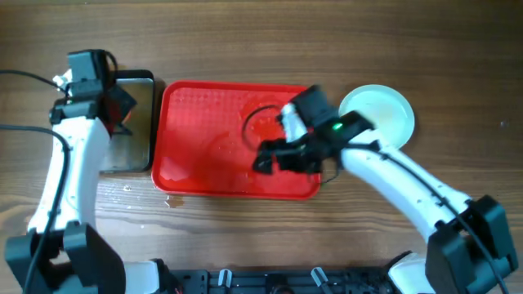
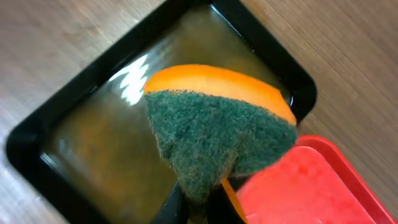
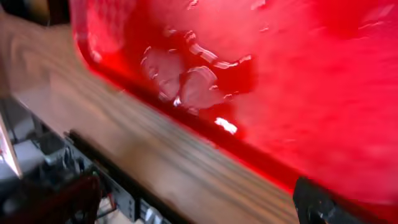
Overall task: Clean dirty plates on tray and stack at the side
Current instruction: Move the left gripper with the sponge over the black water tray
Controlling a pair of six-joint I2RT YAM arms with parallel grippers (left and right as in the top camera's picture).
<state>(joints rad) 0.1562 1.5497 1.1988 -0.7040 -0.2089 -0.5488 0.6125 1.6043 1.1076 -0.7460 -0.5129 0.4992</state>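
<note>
Red plastic of the tray [image 1: 204, 139] takes the middle of the overhead view, and its wet floor fills most of the right wrist view, where water drops [image 3: 199, 84] shine but the whole frame is blurred. The right gripper [image 1: 274, 159] is low over the right half of the tray. From above it is only a dark mass, and in its own camera just one black finger [image 3: 317, 205] shows at the lower right corner, but its jaws are wide apart. The dirty plates [image 1: 384, 110] lie off the tray, on the wooden table [image 1: 327, 41] just beside its upper right corner. The right arm covers their lower left part, and it is not possible to count how many are stacked, or to see any sauce on the top one. At the left of the overhead view the left gripper [image 2: 198, 208] hangs over the black pan [image 2: 303, 93] and is clamped on the lower tip of a sponge [image 2: 217, 130], green scouring face toward the camera, orange body behind it. The sponge hides the middle of the pan, and the fingers themselves are cut off by the lower edge of that frame. The pan bottom is glossy and brownish with a white glare.
</note>
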